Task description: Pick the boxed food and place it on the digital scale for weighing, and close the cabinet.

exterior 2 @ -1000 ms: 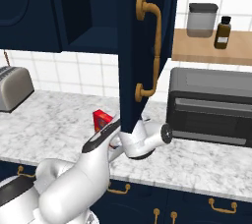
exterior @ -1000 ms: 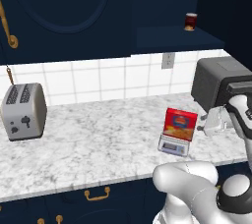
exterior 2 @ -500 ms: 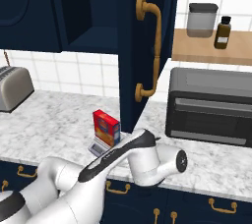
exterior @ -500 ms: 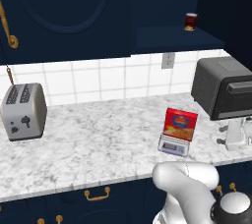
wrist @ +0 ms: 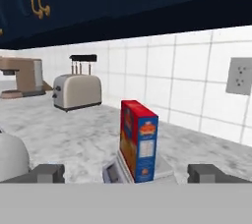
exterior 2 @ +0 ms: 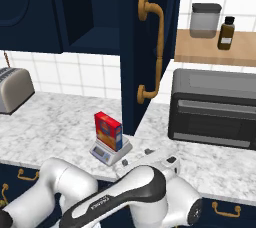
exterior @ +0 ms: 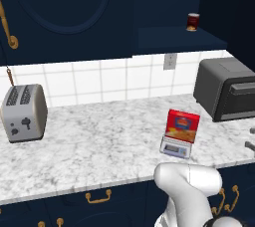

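Box (exterior: 182, 126) stands upright on the scale (exterior: 175, 148) on the counter (exterior: 99, 141), left of the oven (exterior: 224, 87). I see the gripper (wrist: 128, 174) spread wide and empty, near the box. Cabinet door (exterior 2: 142, 47) hangs open above; the toaster (exterior: 24, 112) sits far left.

The boxed food (exterior: 182, 126), a red carton with a blue-and-white logo and a yellow-orange picture, stands upright on the digital scale (exterior: 175, 148), at about four o'clock in the left base view. The scale, low and silver-grey, sits on the marble counter with its display panel facing the counter's front edge. The cabinet (exterior 2: 145, 47) is open, its navy door with its brass handle swung out, at twelve o'clock above the box in the right base view.
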Controlling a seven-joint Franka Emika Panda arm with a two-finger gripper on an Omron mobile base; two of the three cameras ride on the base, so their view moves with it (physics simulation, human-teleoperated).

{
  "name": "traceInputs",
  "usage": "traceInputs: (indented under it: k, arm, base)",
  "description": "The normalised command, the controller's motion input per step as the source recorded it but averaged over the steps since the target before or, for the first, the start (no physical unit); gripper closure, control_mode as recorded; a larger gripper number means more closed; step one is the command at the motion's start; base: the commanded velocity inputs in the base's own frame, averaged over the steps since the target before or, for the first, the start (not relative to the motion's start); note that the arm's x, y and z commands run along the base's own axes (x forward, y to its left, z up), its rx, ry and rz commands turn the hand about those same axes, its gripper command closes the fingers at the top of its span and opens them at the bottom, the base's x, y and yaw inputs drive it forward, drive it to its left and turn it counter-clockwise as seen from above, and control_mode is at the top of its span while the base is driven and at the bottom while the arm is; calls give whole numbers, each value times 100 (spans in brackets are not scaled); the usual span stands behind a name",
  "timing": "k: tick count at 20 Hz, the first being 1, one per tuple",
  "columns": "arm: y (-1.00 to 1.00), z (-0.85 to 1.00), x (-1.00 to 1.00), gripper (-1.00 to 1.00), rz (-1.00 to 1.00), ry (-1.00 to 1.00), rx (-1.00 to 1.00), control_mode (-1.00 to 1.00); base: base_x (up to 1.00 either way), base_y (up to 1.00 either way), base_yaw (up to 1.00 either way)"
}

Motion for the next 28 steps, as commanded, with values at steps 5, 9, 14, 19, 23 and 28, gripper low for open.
traceInputs:
  k: [5, 9, 14, 19, 23, 28]
  arm:
    - [-61, 96, -34, -100, -2, -1, 13, -100]
    - [-71, 88, -39, -100, -5, 9, 16, -100]
    - [-68, 89, -3, -100, 0, 13, 17, -100]
    - [-96, 66, -32, -100, 0, 22, 18, -100]
    - [-56, 73, 16, -100, 5, 5, 23, -100]
    - [4, 3, 27, -100, 8, 7, 11, -100]
  base:
    - [0, 0, 0]
    - [0, 0, 0]
    - [0, 0, 0]
    - [0, 0, 0]
    - [0, 0, 0]
    - [0, 0, 0]
